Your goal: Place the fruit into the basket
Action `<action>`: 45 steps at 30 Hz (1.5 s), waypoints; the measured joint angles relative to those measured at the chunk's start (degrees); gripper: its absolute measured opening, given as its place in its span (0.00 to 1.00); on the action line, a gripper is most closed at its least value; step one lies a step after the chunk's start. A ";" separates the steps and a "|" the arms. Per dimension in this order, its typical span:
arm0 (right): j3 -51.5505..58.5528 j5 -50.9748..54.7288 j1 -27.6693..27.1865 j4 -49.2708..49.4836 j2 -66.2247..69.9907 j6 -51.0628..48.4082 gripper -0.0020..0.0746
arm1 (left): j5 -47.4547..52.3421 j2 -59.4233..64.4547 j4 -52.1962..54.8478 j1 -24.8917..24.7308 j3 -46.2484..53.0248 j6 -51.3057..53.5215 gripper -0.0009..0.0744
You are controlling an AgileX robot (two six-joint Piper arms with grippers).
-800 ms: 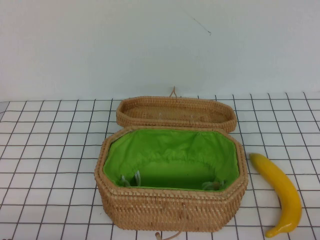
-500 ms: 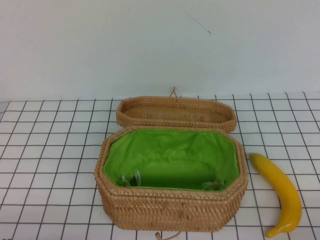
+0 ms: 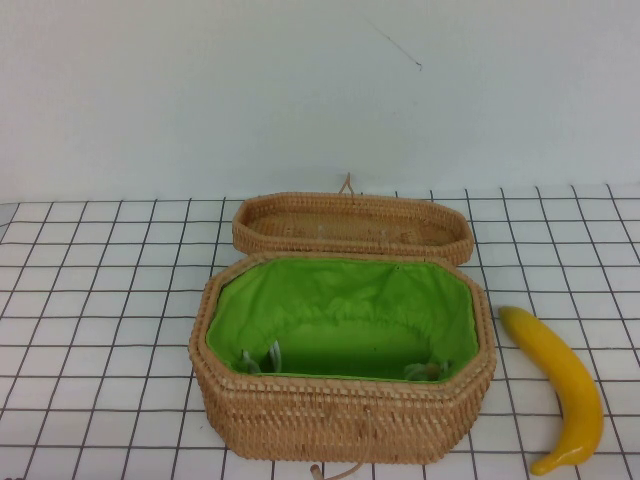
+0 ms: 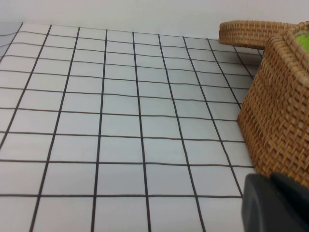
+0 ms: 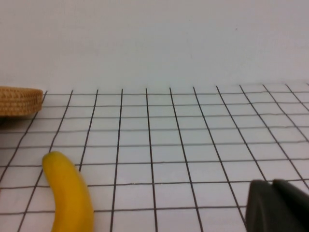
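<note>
The yellow banana (image 3: pixel 562 385) lies on the gridded table to the right of the basket (image 3: pixel 340 420), a deep wicker basket with green lining that stands open at the table's front middle. Neither arm shows in the high view. In the left wrist view my left gripper (image 4: pixel 271 182) is shut and empty, high beside the basket's left wall (image 4: pixel 280 116). In the right wrist view my right gripper (image 5: pixel 272 187) is shut and empty, high over the table to the right of the banana (image 5: pixel 70 193).
The shallow wicker lid (image 3: pixel 352 226) lies behind the basket, touching its rear rim; it also shows in the left wrist view (image 4: pixel 251 33) and the right wrist view (image 5: pixel 19 100). A white wall stands behind the gridded table (image 3: pixel 100 300).
</note>
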 joint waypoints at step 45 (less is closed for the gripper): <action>-19.66 -40.33 0.00 4.90 0.00 6.66 0.02 | 0.00 0.00 0.00 0.00 0.00 0.00 0.01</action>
